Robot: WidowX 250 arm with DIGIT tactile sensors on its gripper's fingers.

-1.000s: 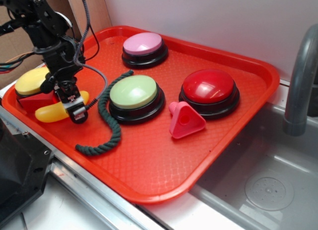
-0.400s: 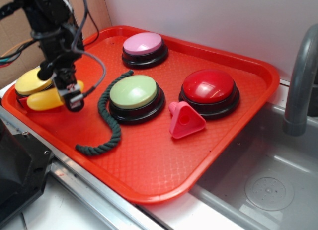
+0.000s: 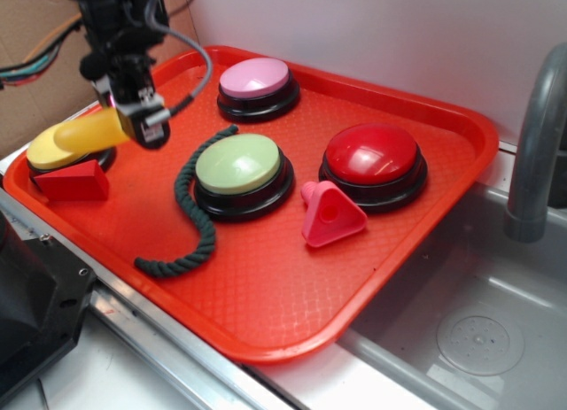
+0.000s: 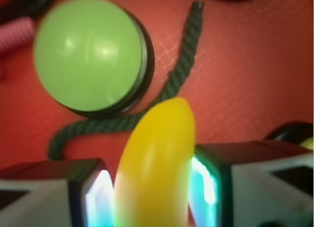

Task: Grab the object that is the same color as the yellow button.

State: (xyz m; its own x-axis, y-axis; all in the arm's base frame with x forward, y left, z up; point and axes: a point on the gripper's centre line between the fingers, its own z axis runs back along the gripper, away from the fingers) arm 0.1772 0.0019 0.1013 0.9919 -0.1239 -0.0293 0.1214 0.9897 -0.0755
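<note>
Now, change since a second ago: gripper [image 3: 133, 118] has risen from the tray floor, and the banana [image 3: 89, 132] has come up with it; the red wedge [image 3: 73, 181] it had been partly hiding is uncovered.
Change, tray contents: buttons, rope and pink piece lie where they lay before.
Gripper: hangs above the tray's left end, arm reaching down from the upper left.
Jaws: pinching the banana from both sides, one pad against each flank, as the wrist view [image 4: 153, 188] shows.
Banana, place: clear of the tray [image 3: 266, 304], held in the air over the yellow button [image 3: 53, 149], its free end pointing to the left edge of the exterior view.
Banana, look: smooth, glossy, plain yellow, gently curved, with a rounded tip [image 4: 156, 158]; no marks visible.
Banana, colour match: same yellow as the dome of the button beneath it.
Yellow button: at the tray's left rim, black base, partly covered by the banana in the exterior view.
Red wedge: on the tray just in front of the yellow button.
Green button [image 3: 239, 166]: near the tray's middle, pale green dome on a black base; also seen in the wrist view [image 4: 88, 53].
Rope [image 3: 197, 220]: dark green, curling round the green button's left side.
Pink button [image 3: 255, 82]: at the far rim.
Red button [image 3: 372, 158]: right of the green one.
Pink piece [image 3: 330, 217]: triangular, in front of the red button.
</note>
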